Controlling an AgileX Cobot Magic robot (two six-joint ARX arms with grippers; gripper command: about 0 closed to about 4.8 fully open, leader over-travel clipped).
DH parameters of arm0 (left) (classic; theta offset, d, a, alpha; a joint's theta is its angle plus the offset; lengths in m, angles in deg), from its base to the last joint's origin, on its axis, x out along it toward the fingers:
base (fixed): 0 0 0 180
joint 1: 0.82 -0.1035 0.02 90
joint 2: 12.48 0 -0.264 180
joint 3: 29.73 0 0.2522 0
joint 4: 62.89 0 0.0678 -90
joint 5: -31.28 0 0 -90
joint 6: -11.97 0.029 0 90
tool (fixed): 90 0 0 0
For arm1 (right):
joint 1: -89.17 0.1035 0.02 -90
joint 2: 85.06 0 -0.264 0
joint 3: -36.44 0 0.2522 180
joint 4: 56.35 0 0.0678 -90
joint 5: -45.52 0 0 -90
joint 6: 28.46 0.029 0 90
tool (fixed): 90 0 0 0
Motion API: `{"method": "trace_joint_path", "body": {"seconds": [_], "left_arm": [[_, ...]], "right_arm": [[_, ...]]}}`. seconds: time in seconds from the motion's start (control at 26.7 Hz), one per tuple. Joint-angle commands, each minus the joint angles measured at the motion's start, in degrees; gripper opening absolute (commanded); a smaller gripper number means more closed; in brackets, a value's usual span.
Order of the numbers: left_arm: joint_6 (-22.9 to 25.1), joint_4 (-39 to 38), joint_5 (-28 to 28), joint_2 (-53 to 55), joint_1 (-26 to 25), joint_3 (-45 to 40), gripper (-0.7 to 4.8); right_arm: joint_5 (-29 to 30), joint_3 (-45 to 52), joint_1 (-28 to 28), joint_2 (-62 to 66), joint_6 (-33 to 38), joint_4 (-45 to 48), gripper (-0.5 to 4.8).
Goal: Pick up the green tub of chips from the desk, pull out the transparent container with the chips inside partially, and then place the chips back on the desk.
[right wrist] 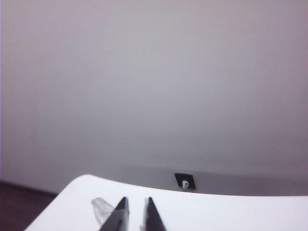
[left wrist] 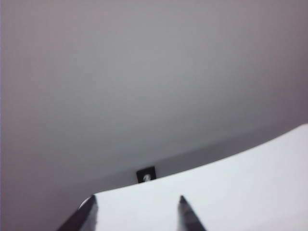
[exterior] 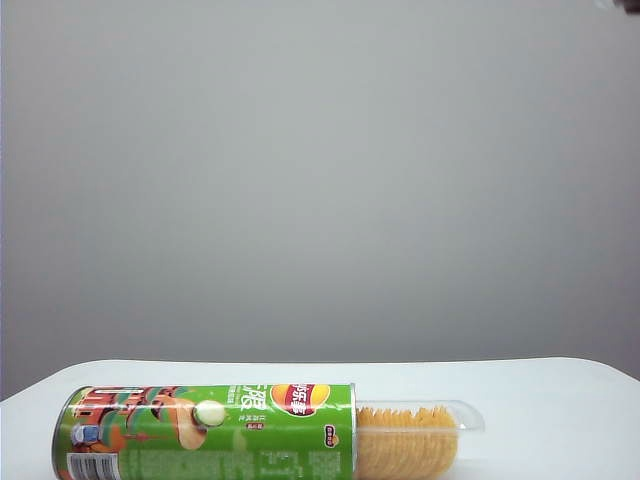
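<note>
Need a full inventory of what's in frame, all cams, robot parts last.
green tub of chips: 1, bright green, lying on its side, front left of desk.
transparent container: 1, clear, sticking partly out of the tub's right end.
chips: 1 stack, orange-yellow, inside the container.
desk: 1, white.
wall fitting: 1, small, dark, behind the desk.
left gripper: 1, dark fingers apart, above desk, empty.
right gripper: 1, dark fingers nearly together, empty.
</note>
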State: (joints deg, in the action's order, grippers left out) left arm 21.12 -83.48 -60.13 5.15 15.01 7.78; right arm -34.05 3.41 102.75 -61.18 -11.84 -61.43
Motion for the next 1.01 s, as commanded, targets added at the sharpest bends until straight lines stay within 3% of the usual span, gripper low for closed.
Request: {"method": "trace_joint_path", "body": {"seconds": [0.04,0.11,0.34,0.49,0.79,0.9,1.01], "left_arm": [[-3.1,7.8,0.0,-4.4,0.0,-4.5,2.14],[-6.1,12.5,0.0,-10.0,0.0,-10.1,2.13],[-8.3,14.1,1.0,-15.2,-0.1,-18.0,2.09],[-10.0,17.0,3.7,-15.3,-0.2,-22.9,1.76],[-11.5,16.0,3.9,-15.7,-1.9,-23.4,1.74],[-13.0,15.1,1.1,-15.7,-4.0,-23.4,1.71],[-13.1,13.8,-4.7,-15.7,-7.7,-23.4,1.22]], "right_arm": [[-3.1,4.1,0.0,-3.9,3.0,6.8,0.39],[-3.1,7.6,0.0,-9.2,3.0,7.4,-0.05],[-9.4,13.9,-0.9,-13.5,2.8,7.7,-0.05],[-5.7,19.2,-6.9,-15.7,2.9,9.6,-0.05],[3.7,19.2,-18.3,-19.8,3.0,7.3,-0.05],[6.5,19.2,-21.0,-20.5,3.0,5.6,-0.05],[5.8,19.2,-21.9,-20.5,3.1,3.3,-0.05]]}}
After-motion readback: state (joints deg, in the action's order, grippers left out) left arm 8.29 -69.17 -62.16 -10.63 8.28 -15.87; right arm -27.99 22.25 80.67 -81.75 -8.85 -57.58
